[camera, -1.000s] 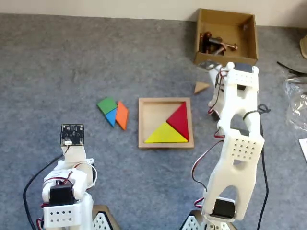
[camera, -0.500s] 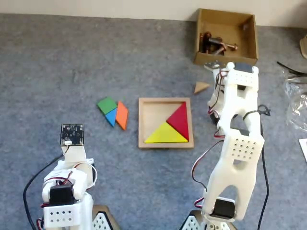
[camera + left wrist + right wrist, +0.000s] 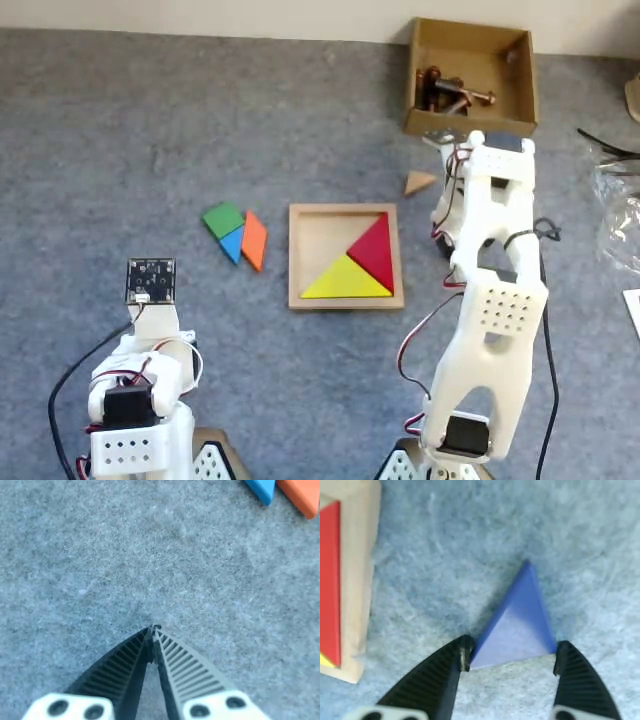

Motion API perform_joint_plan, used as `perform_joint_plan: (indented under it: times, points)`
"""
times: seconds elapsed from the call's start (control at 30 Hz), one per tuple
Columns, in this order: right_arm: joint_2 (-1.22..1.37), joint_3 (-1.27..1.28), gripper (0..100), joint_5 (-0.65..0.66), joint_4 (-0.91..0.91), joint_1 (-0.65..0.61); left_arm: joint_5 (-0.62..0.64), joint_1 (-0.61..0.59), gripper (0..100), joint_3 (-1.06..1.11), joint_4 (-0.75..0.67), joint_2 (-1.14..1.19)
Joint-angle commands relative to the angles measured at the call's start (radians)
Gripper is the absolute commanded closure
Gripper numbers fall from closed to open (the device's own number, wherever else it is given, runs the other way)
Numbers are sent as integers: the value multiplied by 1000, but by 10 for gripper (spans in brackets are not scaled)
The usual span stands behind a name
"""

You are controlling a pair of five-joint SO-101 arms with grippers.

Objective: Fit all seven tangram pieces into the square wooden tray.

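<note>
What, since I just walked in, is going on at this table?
The right gripper stands open astride a dark blue triangle on the carpet beside the wooden tray, which holds a red triangle and a yellow triangle. A green piece, a light blue piece and an orange piece lie left of it. The left gripper rests shut over carpet.

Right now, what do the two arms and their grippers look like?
Both the left arm and the right arm are white plastic shells with perforated panels, black motors, and black, red and white cables alongside. The left arm carries a black square board. The left gripper and right gripper have black ribbed tapering fingers on white bases.
</note>
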Motion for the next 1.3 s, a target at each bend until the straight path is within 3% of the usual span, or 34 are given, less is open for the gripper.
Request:
perform_joint_plan:
  times: [0.0,0.67,0.83,1.27]
  points:
    - [-4,-16,749,-3,-31,-25,2,-8,995,21,8,7]
    - [-13,-18,751,-46,-22,-47,2,-8,995,21,8,7]
    - [-12,-18,811,-46,-22,-65,2,-8,995,21,8,7]
    - [-13,-18,817,-48,-24,-67,2,-8,995,21,8,7]
